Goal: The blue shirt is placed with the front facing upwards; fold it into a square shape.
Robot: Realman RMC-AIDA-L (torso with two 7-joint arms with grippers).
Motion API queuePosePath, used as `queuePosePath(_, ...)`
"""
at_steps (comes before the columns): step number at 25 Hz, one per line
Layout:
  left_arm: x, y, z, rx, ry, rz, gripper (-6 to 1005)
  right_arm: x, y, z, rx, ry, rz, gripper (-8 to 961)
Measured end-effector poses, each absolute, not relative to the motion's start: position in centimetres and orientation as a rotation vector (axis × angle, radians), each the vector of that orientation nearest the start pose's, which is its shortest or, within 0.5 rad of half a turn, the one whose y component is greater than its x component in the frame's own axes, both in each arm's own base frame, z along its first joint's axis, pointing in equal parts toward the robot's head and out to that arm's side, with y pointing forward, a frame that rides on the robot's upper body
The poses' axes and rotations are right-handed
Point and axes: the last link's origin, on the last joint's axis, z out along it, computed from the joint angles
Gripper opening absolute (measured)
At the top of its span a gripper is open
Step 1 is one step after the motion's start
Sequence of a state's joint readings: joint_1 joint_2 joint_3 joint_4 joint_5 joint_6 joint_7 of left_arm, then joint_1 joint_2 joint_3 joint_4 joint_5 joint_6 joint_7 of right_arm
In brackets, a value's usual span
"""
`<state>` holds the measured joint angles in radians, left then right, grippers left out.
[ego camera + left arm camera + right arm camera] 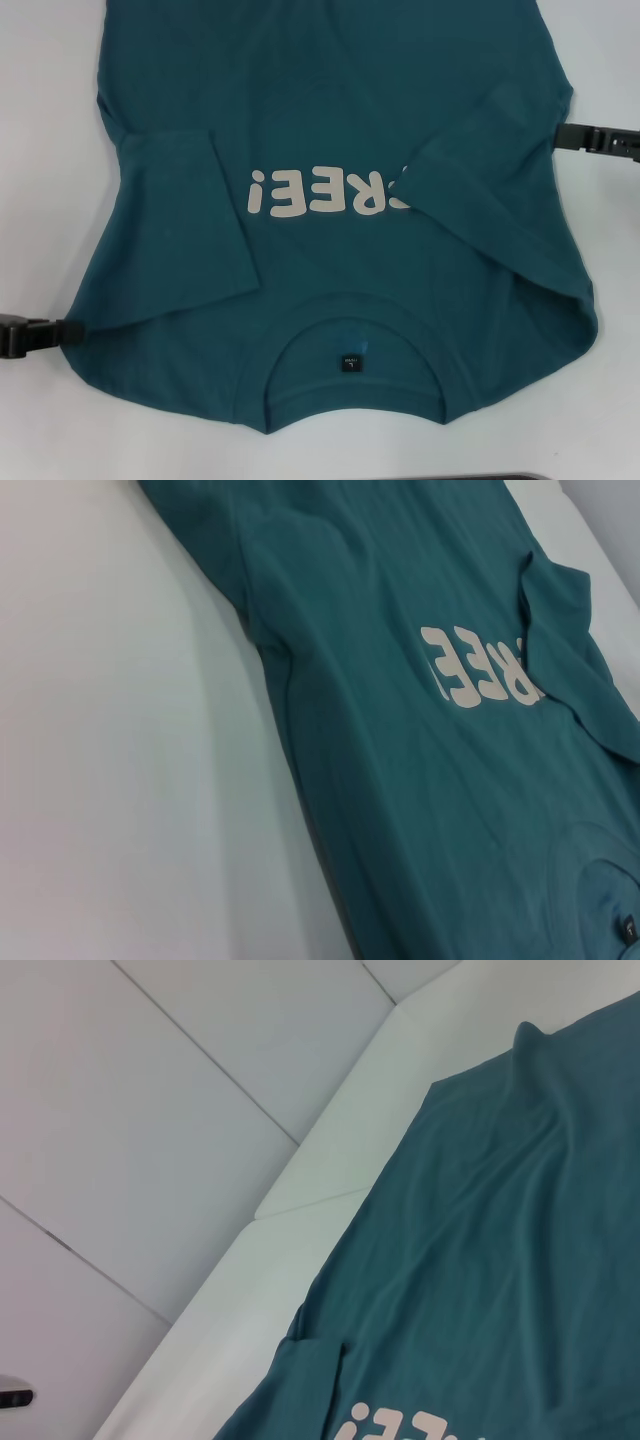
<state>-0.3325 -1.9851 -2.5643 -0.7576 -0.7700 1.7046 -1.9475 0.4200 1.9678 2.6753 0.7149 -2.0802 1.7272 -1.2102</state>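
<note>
The blue shirt (330, 120) lies flat on the white table, front up, its collar (355, 335) and small black neck label (351, 362) toward me. Both sleeves are folded inward: the left one (170, 170) lies on the body, and the right one (480, 160) covers the first letter of the off-white lettering (310, 190). My left gripper (72, 330) sits at the shirt's left edge near the shoulder. My right gripper (562, 137) is at the right edge beside the folded sleeve. The shirt (400, 760) fills only part of the left wrist view, and the shirt (480, 1260) also shows in the right wrist view.
The white table (40, 150) shows bare strips on both sides of the shirt. A dark object (560, 476) pokes in at the near edge. The right wrist view shows the table's rim (330, 1160) and pale floor tiles (150, 1110) beyond it.
</note>
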Motion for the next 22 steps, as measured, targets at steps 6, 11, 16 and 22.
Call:
queuePosePath(6, -36.1, 24.8, 4.9, -2.471, -1.656, -0.298, 24, 32.5, 29.3, 7.9, -2.39, 1.453, 0.789, 709)
queuePosePath(11, -36.0, 24.8, 4.9, -2.478, -1.657, -0.292, 2, 33.5, 27.8, 8.4, -2.383, 1.583, 0.689, 707)
queuePosePath(16, -36.2, 24.7, 4.8, -2.478, -1.666, -0.277, 2, 34.4, 25.8, 8.7, -2.35, 1.77, 0.576, 704)
queuePosePath(22, -36.2, 24.6, 4.7, -2.476, -1.667, -0.263, 3, 35.9, 23.6, 9.2, -2.254, 1.948, 0.488, 698)
